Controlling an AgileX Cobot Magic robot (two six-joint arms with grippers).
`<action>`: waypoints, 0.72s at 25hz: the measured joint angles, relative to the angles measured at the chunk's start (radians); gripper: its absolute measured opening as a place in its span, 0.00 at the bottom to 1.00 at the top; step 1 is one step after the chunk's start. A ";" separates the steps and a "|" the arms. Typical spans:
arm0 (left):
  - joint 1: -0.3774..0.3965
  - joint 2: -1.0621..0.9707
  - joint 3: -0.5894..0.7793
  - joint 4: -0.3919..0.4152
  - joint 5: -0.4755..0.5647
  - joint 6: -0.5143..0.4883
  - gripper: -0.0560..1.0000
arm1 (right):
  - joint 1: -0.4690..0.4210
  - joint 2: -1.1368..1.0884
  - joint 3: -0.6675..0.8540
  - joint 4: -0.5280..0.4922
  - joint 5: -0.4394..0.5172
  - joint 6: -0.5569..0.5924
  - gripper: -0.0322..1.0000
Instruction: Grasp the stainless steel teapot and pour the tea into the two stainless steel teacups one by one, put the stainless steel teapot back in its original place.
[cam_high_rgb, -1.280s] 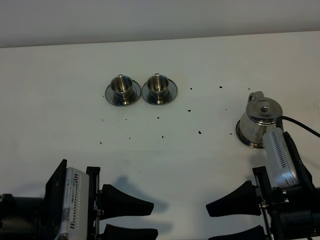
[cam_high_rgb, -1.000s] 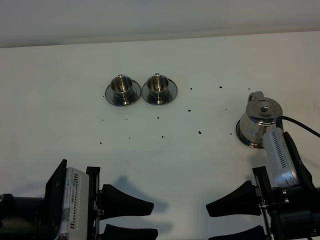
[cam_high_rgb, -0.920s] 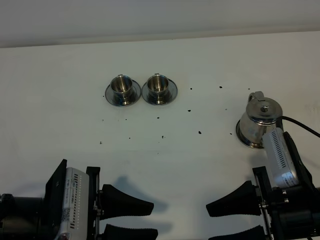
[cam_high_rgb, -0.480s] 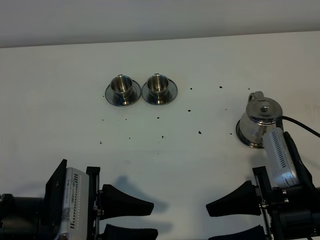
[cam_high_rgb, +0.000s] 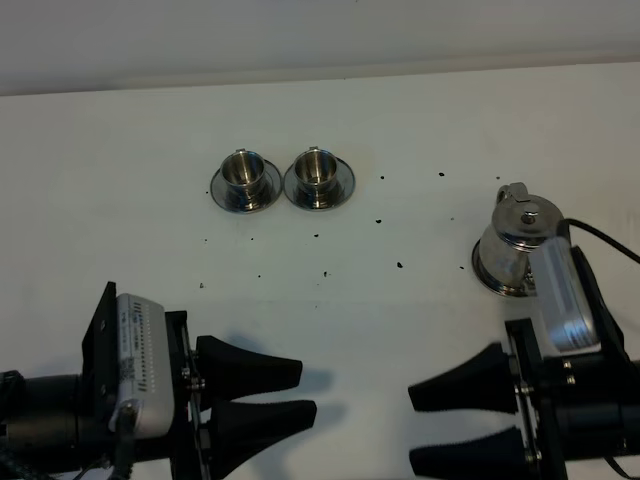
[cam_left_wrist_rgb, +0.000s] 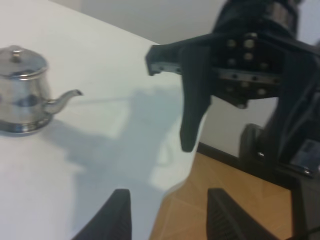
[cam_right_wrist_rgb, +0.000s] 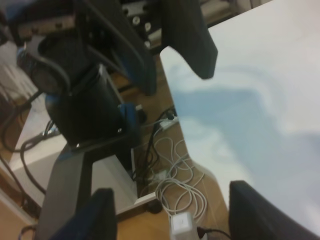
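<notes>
While looking down from the high camera, found teapot (cam_high_rgb: 517, 245) upright, lid on, standing on own flared base at right side of table (cam_high_rgb: 120, 150), just ahead of right arm and partly hidden by white box (cam_high_rgb: 560, 300) on that wrist. Took loop at far side of pot for handle, though not certain; saw thin spout only from left wrist view, curving off one side. Logged one cup (cam_high_rgb: 240, 170) on small saucer (cam_high_rgb: 219, 190) and other cup (cam_high_rgb: 317, 167) on twin saucer (cam_high_rgb: 346, 183), well off to left and farther back, side by side, rims touching or nearly. Noted right pincer (cam_high_rgb: 415, 430) near front edge, jaws wide, holding nothing, aimed across toward middle rather than at pot. Noted left pincer (cam_high_rgb: 305, 390) opposite, jaws parted less wide, likewise empty. Judged step in hand as reach and grasp, only just begun. Advise: turn right wrist toward pot, come round body to handle, close squarely on loop, not on lid knob or slick flared wall; lift straight and level to avoid early spill. Keep clear of black cable (cam_high_rgb: 605, 240) beside right arm. Searched for writing: none legible; only row of tiny marks on matching box (cam_high_rgb: 140, 360) at left wrist, too small to read. Scattered dark specks (cam_high_rgb: 399, 265) on table, no labels.
</notes>
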 joint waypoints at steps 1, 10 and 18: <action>0.000 0.000 -0.008 0.000 -0.014 -0.011 0.42 | 0.000 0.000 -0.018 -0.001 -0.010 0.022 0.50; 0.000 -0.038 -0.215 0.282 -0.149 -0.434 0.42 | 0.000 0.002 -0.179 -0.140 -0.176 0.289 0.50; 0.000 -0.186 -0.439 1.098 0.010 -1.480 0.42 | 0.000 0.004 -0.318 -0.292 -0.216 0.510 0.50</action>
